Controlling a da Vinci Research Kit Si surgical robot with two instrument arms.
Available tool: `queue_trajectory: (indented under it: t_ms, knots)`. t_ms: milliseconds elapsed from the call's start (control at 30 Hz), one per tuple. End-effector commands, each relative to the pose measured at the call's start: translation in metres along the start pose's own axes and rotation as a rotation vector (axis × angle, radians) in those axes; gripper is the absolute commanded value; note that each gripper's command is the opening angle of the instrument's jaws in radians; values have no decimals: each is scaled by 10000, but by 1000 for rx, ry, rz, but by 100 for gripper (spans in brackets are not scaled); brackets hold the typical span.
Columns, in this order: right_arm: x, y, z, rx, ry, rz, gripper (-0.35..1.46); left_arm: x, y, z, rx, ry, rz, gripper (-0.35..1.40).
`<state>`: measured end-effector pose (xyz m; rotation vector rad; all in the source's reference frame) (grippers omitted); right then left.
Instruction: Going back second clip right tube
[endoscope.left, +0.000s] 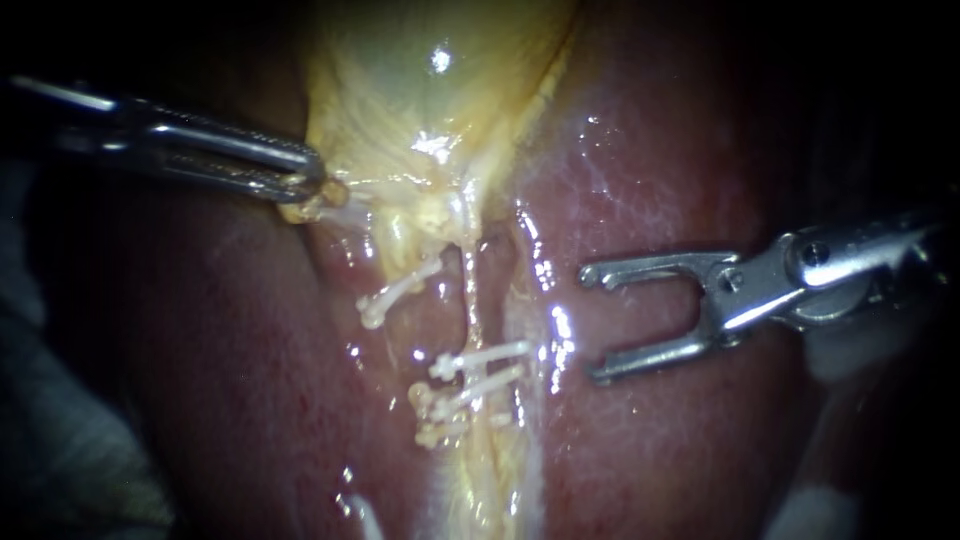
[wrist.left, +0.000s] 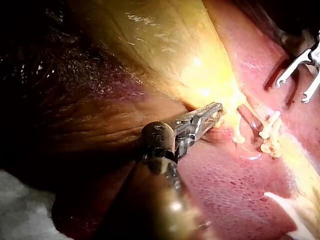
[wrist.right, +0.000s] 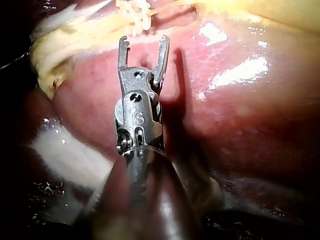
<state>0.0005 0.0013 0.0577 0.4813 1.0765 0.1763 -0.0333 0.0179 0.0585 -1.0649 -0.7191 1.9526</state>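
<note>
The slender, pale yellow right tube (endoscope.left: 470, 310) ran down from the neck of the glistening, yellow-green gallbladder (endoscope.left: 440, 90) over the wet, dark red liver (endoscope.left: 700, 450). Three small white plastic clips (endoscope.left: 478, 358) lay across the tube on its lower stretch, stacked close to one another. A fourth white clip (endoscope.left: 398, 290) sat aslant on the neighbouring strand, just to the tube's left.

The right instrument (endoscope.left: 590, 325), a bright metal shaft ending in two hooked jaws, came in from the tube's right. Its jaws stood wide apart like a fork and held nothing. Their tips pointed toward the tube at about the level of the topmost of the three clips, but stayed clear of it, with bare liver between. In its own wrist view the right instrument (wrist.right: 143, 44) showed the same open gap, and the clips lay just ahead of the tips.

The left instrument (endoscope.left: 312, 185), a grey metal shaft with narrow jaws, reached in up and to the left of the tube. Its jaws were clamped on a yellowish fringe of the gallbladder by the neck. The left wrist view showed the left instrument (wrist.left: 216, 112) pinching that same fringe
</note>
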Motion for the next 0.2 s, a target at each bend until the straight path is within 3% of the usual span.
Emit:
queue_trajectory:
  t_ms: [33, 200]
  knots:
    - [0, 0, 0, -1, 1, 0, 50, -1, -1, 0, 2, -4, -1, -35]
    - [0, 0, 0, -1, 1, 1, 50, -1, -1, -1, 1, -4, -1, -35]
